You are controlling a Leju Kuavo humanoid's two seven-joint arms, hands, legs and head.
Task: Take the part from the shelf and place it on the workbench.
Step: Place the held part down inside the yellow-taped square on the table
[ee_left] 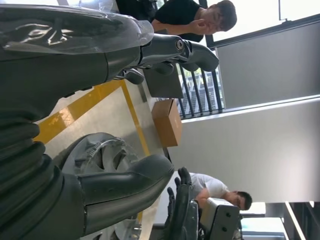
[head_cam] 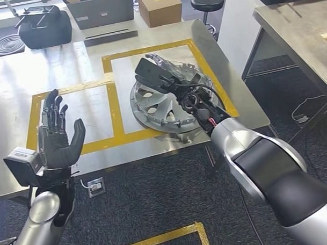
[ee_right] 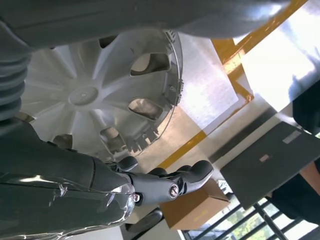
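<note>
Part (head_cam: 159, 109) | flat on workbench (head_cam: 91, 55), in taped square, 1 o'clock from centre | right hand (head_cam: 162, 74) above it, fingers extended, contact unclear | left hand (head_cam: 58, 137) spread, empty | risk: lifting fingers could snag rim and drag part past tape.

I see the part (head_cam: 165, 103) lying flat on the bench (head_cam: 91, 55), inside the right-hand taped square (head_cam: 111, 81). My right robot hand (head_cam: 160, 74) sits above it. My left robot hand (head_cam: 57, 137) is raised at the bench's near-left edge. A box (head_cam: 160, 8) stands behind, at the far edge.
</note>
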